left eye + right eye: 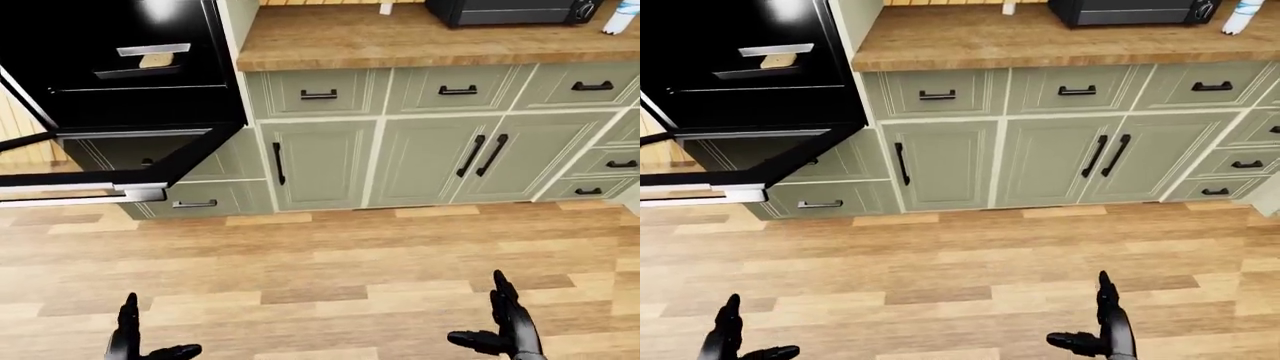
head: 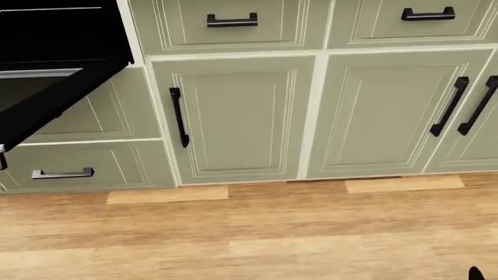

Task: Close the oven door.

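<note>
**Oven door hangs open, both hands low and empty**

The oven door [image 1: 110, 169] stands dropped open at the left of the left-eye view, tilted outward and down from the black oven [image 1: 120, 67], its pale handle bar [image 1: 80, 196] along the free edge nearest the floor [image 1: 330, 262]. That bar is the likely part to lift, so the robot probably stands off to the right of it only because it has not yet moved in.

The left hand [image 1: 135, 341] and right hand [image 1: 510, 330] sit at the bottom of the view with fingers spread, gripping nothing, well apart from the door. The left is the nearer one.

The oven's inside looks dark; whether anything lies in it cannot be told. The cabinets [image 1: 420, 157] and drawers [image 1: 318, 94] under the wooden counter [image 1: 400, 37] are all shut, so their contents are hidden. A black appliance [image 1: 510, 11], perhaps a microwave, rests on the counter.
</note>
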You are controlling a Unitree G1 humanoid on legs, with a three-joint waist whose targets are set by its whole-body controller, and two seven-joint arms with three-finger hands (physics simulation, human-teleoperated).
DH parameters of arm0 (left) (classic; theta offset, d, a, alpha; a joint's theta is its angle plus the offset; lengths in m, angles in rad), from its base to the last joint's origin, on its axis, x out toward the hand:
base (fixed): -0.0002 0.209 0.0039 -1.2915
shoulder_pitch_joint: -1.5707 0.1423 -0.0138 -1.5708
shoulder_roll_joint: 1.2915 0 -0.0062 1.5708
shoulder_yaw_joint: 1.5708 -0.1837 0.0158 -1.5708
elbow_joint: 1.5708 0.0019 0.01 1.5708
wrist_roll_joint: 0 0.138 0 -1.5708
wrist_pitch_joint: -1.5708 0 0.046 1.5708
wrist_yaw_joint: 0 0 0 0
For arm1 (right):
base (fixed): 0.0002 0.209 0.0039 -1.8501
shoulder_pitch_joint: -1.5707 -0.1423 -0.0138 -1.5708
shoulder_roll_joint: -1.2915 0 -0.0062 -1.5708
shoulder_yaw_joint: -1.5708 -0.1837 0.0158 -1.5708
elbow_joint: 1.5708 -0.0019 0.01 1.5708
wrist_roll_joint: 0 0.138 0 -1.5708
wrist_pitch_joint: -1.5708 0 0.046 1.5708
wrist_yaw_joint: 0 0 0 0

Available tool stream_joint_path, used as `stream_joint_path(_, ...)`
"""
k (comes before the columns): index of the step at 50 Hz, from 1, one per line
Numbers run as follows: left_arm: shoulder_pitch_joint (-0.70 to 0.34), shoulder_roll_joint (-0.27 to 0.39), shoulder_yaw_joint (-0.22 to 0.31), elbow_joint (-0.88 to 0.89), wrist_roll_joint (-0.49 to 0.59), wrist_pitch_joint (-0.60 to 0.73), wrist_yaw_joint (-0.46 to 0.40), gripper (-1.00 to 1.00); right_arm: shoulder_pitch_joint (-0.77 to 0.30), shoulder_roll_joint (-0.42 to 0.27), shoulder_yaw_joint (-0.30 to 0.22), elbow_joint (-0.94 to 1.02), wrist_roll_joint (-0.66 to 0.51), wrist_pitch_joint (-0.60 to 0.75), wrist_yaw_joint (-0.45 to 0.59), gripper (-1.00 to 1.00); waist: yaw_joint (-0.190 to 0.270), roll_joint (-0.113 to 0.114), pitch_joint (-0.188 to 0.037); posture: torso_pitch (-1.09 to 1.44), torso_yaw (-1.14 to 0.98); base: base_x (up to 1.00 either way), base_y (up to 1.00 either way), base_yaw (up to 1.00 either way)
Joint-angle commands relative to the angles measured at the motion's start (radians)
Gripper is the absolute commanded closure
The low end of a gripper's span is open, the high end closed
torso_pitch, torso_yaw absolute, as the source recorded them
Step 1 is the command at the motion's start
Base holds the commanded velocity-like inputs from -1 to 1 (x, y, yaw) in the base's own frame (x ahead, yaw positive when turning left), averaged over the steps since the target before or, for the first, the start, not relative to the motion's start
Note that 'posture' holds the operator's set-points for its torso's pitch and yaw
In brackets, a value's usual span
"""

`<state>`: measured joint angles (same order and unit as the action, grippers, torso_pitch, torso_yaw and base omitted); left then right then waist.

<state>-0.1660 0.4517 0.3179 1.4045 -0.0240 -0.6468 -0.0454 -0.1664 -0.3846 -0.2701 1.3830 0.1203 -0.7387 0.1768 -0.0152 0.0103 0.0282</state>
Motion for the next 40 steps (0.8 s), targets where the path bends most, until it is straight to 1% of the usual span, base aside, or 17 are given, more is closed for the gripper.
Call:
stream_joint_path(1, 0.002, 0.013, 0.017, -0.021, 0.029, -0.008, 0.022, -1.00, 0.011, -0.012, -0.013, -0.011, -0.003, -0.013, -0.016, -1.00, 0.000, 0.001, -0.012, 0.00, 0.00, 0.00, 0.00, 0.00)
stream_joint_path(6, 0.035, 0.003, 0.049, -0.019, 0.072, 0.012, 0.051, -1.00, 0.066, -0.011, -0.052, 0.001, -0.028, 0.024, -0.043, -1.00, 0.005, -0.004, -0.008, 0.00, 0.00, 0.00, 0.00, 0.00)
stream_joint_path(9, 0.056, -0.001, 0.058, -0.017, 0.108, 0.017, 0.091, -1.00, 0.087, -0.008, -0.072, 0.003, -0.048, 0.039, -0.051, -1.00, 0.006, -0.005, -0.006, 0.00, 0.00, 0.00, 0.00, 0.00)
stream_joint_path(12, 0.080, -0.009, 0.075, -0.016, 0.125, 0.013, 0.100, -1.00, 0.108, -0.008, -0.094, 0.005, -0.058, 0.053, -0.055, -1.00, 0.006, -0.006, -0.006, 0.00, 0.00, 0.00, 0.00, 0.00)
stream_joint_path(16, 0.107, -0.023, 0.106, -0.015, 0.125, 0.014, 0.089, -1.00, 0.135, 0.001, -0.121, 0.006, -0.066, 0.065, -0.054, -1.00, 0.006, -0.007, -0.007, 0.00, 0.00, 0.00, 0.00, 0.00)
stream_joint_path(18, 0.114, -0.024, 0.121, -0.015, 0.122, 0.012, 0.078, -1.00, 0.147, 0.003, -0.129, 0.007, -0.076, 0.068, -0.065, -1.00, 0.006, -0.007, -0.008, 0.00, 0.00, 0.00, 0.00, 0.00)
stream_joint_path(20, 0.127, -0.032, 0.126, -0.015, 0.131, 0.014, 0.084, -1.00, 0.163, 0.009, -0.138, 0.008, -0.084, 0.081, -0.074, -1.00, 0.007, -0.007, -0.008, 0.00, 0.00, 0.00, 0.00, 0.00)
stream_joint_path(22, 0.139, -0.037, 0.130, -0.014, 0.142, 0.015, 0.093, -1.00, 0.172, 0.012, -0.144, 0.008, -0.095, 0.092, -0.082, -1.00, 0.007, -0.008, -0.008, 0.00, 0.00, 0.00, 0.00, 0.00)
stream_joint_path(23, 0.146, -0.037, 0.121, -0.014, 0.162, 0.012, 0.114, -1.00, 0.176, 0.012, -0.147, 0.008, -0.099, 0.094, -0.085, -1.00, 0.007, -0.008, -0.007, 0.00, 0.00, 0.00, 0.00, 0.00)
stream_joint_path(30, 0.154, -0.024, 0.154, -0.015, 0.143, 0.029, 0.102, -1.00, 0.195, 0.019, -0.163, 0.008, -0.113, 0.105, -0.091, -1.00, 0.007, -0.009, -0.008, 0.00, 0.00, 0.00, 0.00, 0.00)
stream_joint_path(31, 0.156, -0.020, 0.136, -0.014, 0.170, 0.009, 0.131, -1.00, 0.193, 0.019, -0.165, 0.008, -0.113, 0.106, -0.090, -1.00, 0.007, -0.008, -0.008, 0.00, 0.00, 0.00, 0.00, 0.00)
stream_joint_path(32, 0.160, -0.014, 0.103, -0.013, 0.227, -0.011, 0.196, -1.00, 0.194, 0.019, -0.165, 0.008, -0.115, 0.104, -0.091, -1.00, 0.007, -0.009, -0.008, 0.00, 0.00, 0.00, 0.00, 0.00)
stream_joint_path(33, 0.158, -0.010, 0.108, -0.013, 0.233, -0.006, 0.203, -1.00, 0.199, 0.018, -0.155, 0.009, -0.132, 0.100, -0.110, -1.00, 0.007, -0.009, -0.008, 0.00, 0.00, 0.00, 0.02, 0.00)
stream_joint_path(35, 0.158, -0.004, 0.115, -0.013, 0.244, 0.001, 0.212, -1.00, 0.199, 0.015, -0.156, 0.009, -0.142, 0.097, -0.120, -1.00, 0.006, -0.009, -0.010, 0.00, 0.00, 0.00, 0.04, 0.00)
stream_joint_path(36, 0.156, -0.003, 0.120, -0.013, 0.243, 0.008, 0.217, -1.00, 0.198, 0.012, -0.156, 0.008, -0.146, 0.096, -0.126, -1.00, 0.007, -0.005, -0.029, 0.00, 0.00, 0.00, 0.06, 0.00)
stream_joint_path(38, 0.156, 0.002, 0.119, -0.013, 0.257, 0.008, 0.245, -1.00, 0.195, 0.010, -0.157, 0.008, -0.152, 0.095, -0.136, -1.00, 0.010, -0.003, -0.016, 0.00, 0.00, 0.00, 0.06, 0.00)
stream_joint_path(40, 0.155, 0.006, 0.123, -0.013, 0.262, 0.009, 0.254, -1.00, 0.195, 0.009, -0.157, 0.008, -0.155, 0.091, -0.140, -1.00, 0.009, -0.001, -0.017, 0.00, 0.00, 0.00, 0.14, 0.00)
